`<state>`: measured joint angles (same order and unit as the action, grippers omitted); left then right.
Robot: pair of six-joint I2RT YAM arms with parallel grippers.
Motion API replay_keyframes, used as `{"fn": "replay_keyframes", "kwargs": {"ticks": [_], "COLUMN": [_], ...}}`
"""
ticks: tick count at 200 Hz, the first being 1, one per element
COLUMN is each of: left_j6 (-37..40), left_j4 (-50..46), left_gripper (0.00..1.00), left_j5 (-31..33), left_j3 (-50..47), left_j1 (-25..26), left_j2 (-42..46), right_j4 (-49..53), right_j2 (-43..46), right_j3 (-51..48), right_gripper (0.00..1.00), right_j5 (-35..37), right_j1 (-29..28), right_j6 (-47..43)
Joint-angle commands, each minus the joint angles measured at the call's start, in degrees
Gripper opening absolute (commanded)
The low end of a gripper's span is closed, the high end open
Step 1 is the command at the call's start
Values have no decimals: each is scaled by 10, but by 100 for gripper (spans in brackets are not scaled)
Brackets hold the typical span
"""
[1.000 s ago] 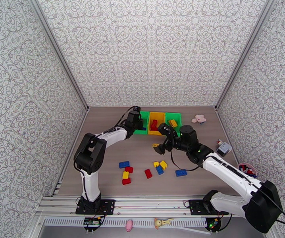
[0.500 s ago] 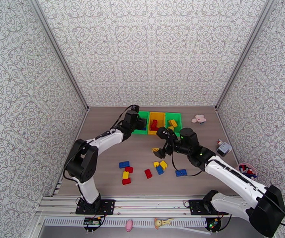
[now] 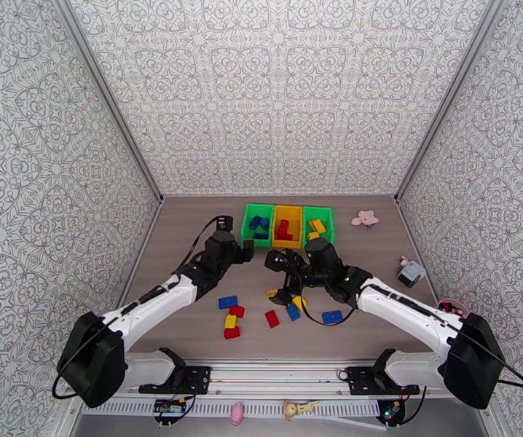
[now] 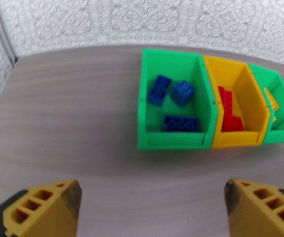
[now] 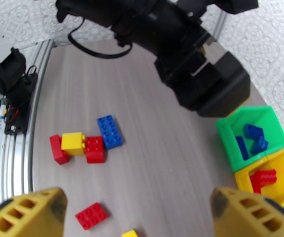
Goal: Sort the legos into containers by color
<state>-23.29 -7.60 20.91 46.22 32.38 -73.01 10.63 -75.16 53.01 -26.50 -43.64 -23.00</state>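
Wood-grain tabletop (image 3: pixel 181 234) runs grey-brown from the metal rail (image 3: pixel 261 373) at the bottom of the top view up to the patterned walls (image 3: pixel 276 96), which close it in at the back and on both sides.

Since a second ago the left fingers (image 4: pixel 43 204) have drawn back from over the left green bin (image 3: pixel 260 206) toward the lower left. They now hang over bare tabletop just in front of it, spread wide with nothing between them (they stood far closer together then). Three blue bricks (image 4: pixel 182 93) lie in that bin.

The right fingers (image 5: pixel 27 214), wide apart as before and empty, have come down from the front of the bins toward the centre of the frame. They are above a small yellow brick (image 3: pixel 271 293) and the loose legos (image 3: pixel 272 318), red, yellow and blue, scattered lower centre.

Red bricks (image 4: pixel 229 115) sit in the yellow bin (image 3: pixel 288 207), and yellow ones (image 3: pixel 317 226) in the right green bin (image 3: pixel 318 208). The three bins stand joined in a row near the back wall. A pink flower toy (image 3: pixel 366 218) lies on the tabletop to their right.
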Motion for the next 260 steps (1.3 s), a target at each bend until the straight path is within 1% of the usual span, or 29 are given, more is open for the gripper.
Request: {"fn": "replay_keyframes", "kwargs": {"ticks": [1,25,65,88,103,149,183,206,235,260], "left_j6": [-71,-111,-156,-162,-191,-221,-239,-236,-228,-220], "left_j4": [-115,-185,-270,-277,-292,-293,-291,-304,-306,-287], "left_gripper": [100,99,100,100,100,100,99,100,100,96], "left_j5": [27,29,-13,-47,-50,-88,-90,-89,-90,-97], "left_j3": [-22,-40,-57,-75,-82,-90,-82,-71,-60,-57], "left_j1": [17,43,53,57,56,49,50,47,42,41], "left_j2": [24,45,69,73,71,42,3,-26,-57,-77], "right_j4": [30,31,28,27,34,41,33,45,54,41], "right_j2": [-15,-26,-40,-48,-52,-54,-59,-61,-55,-46], "right_j3": [30,34,37,46,53,58,60,61,57,47], "right_gripper": [99,100,100,99,100,99,100,100,99,100], "right_j5": [-22,-24,-23,-26,-25,-23,-12,1,1,-1], "right_j1": [-7,-10,-10,-10,-10,-10,-10,-10,-10,-10], "right_j6": [-30,-35,-35,-35,-35,-35,-28,-32,-34,-26]}}
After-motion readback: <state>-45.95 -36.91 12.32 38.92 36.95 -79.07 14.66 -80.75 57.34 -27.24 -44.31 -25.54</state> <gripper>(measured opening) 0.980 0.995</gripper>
